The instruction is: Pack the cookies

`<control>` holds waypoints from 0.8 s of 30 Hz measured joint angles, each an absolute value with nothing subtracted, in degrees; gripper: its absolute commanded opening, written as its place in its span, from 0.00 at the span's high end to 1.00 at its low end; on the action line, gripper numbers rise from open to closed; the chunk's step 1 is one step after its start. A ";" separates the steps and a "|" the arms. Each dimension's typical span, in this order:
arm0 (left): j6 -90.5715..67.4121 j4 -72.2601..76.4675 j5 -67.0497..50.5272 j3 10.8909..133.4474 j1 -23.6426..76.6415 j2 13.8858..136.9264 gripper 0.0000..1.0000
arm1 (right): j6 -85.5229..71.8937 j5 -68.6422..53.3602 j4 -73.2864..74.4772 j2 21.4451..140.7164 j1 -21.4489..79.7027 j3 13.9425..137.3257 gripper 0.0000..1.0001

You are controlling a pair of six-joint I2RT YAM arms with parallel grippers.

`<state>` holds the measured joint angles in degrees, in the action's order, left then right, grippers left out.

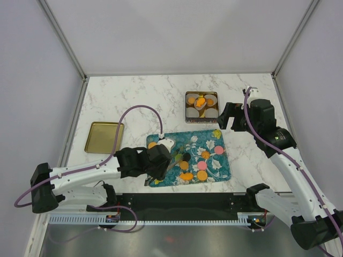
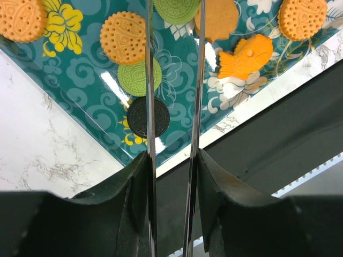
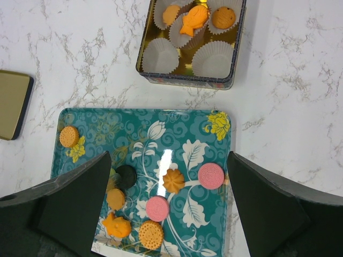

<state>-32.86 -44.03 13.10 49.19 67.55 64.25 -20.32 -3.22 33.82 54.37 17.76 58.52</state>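
The cookies lie on a teal floral tray (image 1: 214,167): pink ones (image 3: 211,175) (image 3: 157,208), a black one (image 3: 126,176), orange rounds (image 3: 150,234) and an orange fish (image 3: 117,225). My left gripper (image 1: 172,162) hovers low over the tray's left part. Its thin metal fingers (image 2: 149,80) stand slightly apart with a green cookie between them, beside a black cookie (image 2: 140,116) and another green cookie (image 2: 134,77). My right gripper (image 1: 227,116) is wide open and empty, high above the tray (image 3: 193,134). A tin (image 1: 188,106) holds white paper cups, with several orange cookies inside (image 3: 194,20).
A gold lid (image 1: 104,137) lies flat left of the tray, also at the left edge of the right wrist view (image 3: 13,104). The tin's rim (image 3: 185,80) stands just behind the tray. White marble tabletop surrounds them; a black rail runs along the near edge.
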 measured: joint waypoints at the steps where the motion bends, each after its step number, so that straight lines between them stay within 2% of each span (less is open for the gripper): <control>1: -32.88 -44.01 13.10 49.19 67.55 64.23 0.56 | -20.32 -3.22 33.82 54.37 17.76 58.52 0.02; 24: -32.51 -44.03 14.76 54.89 66.41 66.08 0.57 | -20.32 -3.20 33.82 54.37 17.76 58.52 0.02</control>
<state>-32.51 -44.03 14.76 54.89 66.41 66.08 -20.32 -3.20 33.82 54.37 17.76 58.52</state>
